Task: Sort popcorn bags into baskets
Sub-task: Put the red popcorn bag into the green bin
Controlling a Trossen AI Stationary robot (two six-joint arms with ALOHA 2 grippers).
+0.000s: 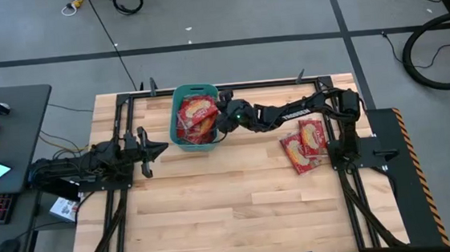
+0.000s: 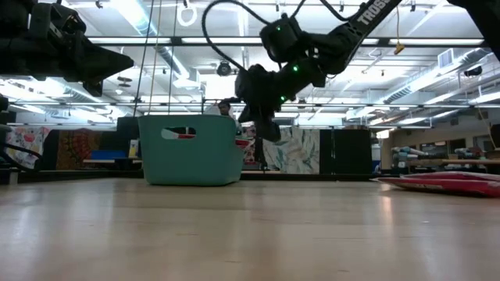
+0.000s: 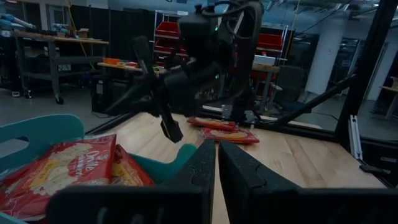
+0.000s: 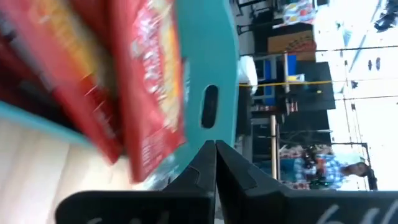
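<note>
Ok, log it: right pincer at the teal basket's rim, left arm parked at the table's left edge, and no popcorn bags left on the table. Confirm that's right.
Not quite. Popcorn bags do lie on the table, near the right arm's base; the high view shows them. The rest holds: the right pincer is at the teal basket's rim, and the left arm with its pincer is parked at the table's left edge.

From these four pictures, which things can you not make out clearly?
- Count of popcorn bags in the teal basket: high view, they overlap and the right pincer covers some.
- Basket contents: low view, its wall hides them.
- Bags left on the table: high view, overlapping, count unsure.
- Bag print: right wrist view, blurred.
</note>
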